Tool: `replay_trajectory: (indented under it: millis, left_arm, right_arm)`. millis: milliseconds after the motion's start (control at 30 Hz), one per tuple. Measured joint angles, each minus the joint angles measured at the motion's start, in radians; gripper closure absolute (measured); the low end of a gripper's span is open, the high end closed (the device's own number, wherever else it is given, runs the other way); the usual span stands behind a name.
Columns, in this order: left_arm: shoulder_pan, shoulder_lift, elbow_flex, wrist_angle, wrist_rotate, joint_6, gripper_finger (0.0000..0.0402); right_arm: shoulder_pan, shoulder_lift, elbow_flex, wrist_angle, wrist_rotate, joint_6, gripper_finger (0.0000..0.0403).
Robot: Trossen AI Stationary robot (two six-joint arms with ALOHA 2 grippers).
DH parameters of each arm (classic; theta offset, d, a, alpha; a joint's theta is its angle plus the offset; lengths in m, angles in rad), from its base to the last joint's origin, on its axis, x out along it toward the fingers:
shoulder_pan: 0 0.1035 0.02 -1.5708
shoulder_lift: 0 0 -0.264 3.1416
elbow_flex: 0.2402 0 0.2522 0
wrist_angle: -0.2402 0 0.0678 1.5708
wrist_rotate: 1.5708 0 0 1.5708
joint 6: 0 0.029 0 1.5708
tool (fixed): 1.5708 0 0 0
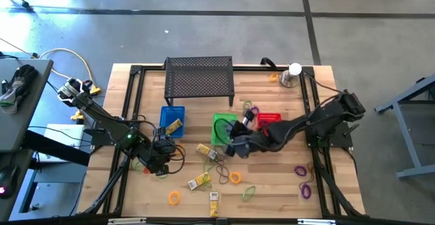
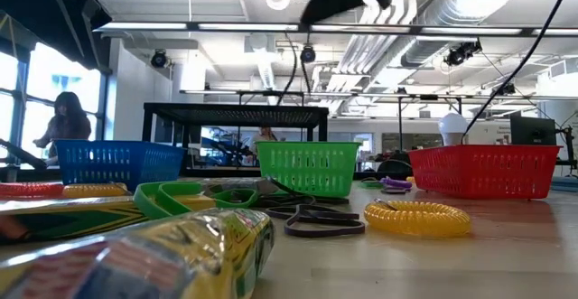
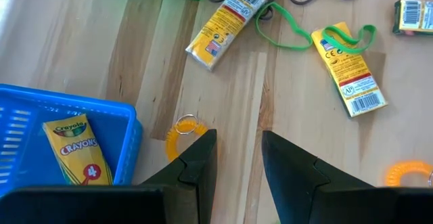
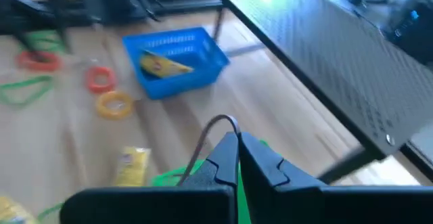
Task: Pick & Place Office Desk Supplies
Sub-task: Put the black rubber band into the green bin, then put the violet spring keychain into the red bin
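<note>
My right gripper (image 1: pixel 234 141) hovers at the green basket's (image 1: pixel 223 127) near edge, shut on a thin dark loop (image 4: pixel 215 122). My left gripper (image 3: pixel 237 158) is open, well above the table in front of the blue basket (image 3: pixel 40 109), which holds a crayon box (image 3: pixel 76 149). An orange coil ring (image 3: pixel 183 129) lies flat below its fingers. Two yellow crayon boxes (image 3: pixel 223 26) (image 3: pixel 348 72), a green loop (image 3: pixel 291 31) and dark loops (image 2: pixel 316 218) lie loose on the wood. My right gripper pinches the thin dark loop between its shut fingertips (image 4: pixel 230 153). The loop's free part (image 4: pixel 203 139) arches out from the tips and curves down over the green basket. My left gripper is in the air, clear of the orange coil ring.
A black mesh shelf (image 1: pixel 199 79) stands at the far edge and a silver cup with a white ball (image 1: pixel 292 75) at the far right. The red basket (image 1: pixel 270 119) is right of the green one. More loops and boxes (image 1: pixel 204 181) are scattered toward the near edge.
</note>
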State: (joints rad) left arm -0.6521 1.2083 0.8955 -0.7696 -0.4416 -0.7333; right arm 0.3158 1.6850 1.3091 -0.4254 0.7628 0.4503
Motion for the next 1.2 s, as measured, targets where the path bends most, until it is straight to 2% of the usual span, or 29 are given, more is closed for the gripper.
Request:
replay_trajectory:
  millis: [200,367,533,667,967,1067,1200]
  left_arm:
    - [0.0,0.0,0.0,-0.001,0.0,0.01,0.0291]
    - [0.0,0.0,0.0,0.0,0.0,0.011,0.0291]
    - [0.0,0.0,0.0,-0.001,0.0,0.011,0.0291]
    - [0.0,0.0,0.0,0.0,-0.001,0.012,0.0291]
    - [0.0,0.0,0.0,0.0,-0.002,0.012,0.0291]
    - [0.0,0.0,-0.001,0.0,-0.002,0.012,0.0291]
    - [0.0,0.0,-0.002,0.0,-0.008,0.027,0.0291]
  right_arm:
    - [-0.062,0.075,-0.003,-0.082,-0.044,0.061,0.0401]
    - [-0.085,0.126,-0.005,-0.098,-0.175,0.119,0.0401]
    - [-0.097,0.143,-0.004,-0.123,-0.234,0.181,0.0393]
    - [-0.095,0.142,-0.003,-0.127,-0.226,0.182,0.0361]
    - [-0.084,0.066,-0.003,-0.198,-0.21,0.231,0.0252]
    - [-0.088,-0.01,-0.003,-0.299,-0.212,0.326,0.024]
    - [-0.12,-0.107,-0.003,-0.473,-0.274,0.448,0.0238]
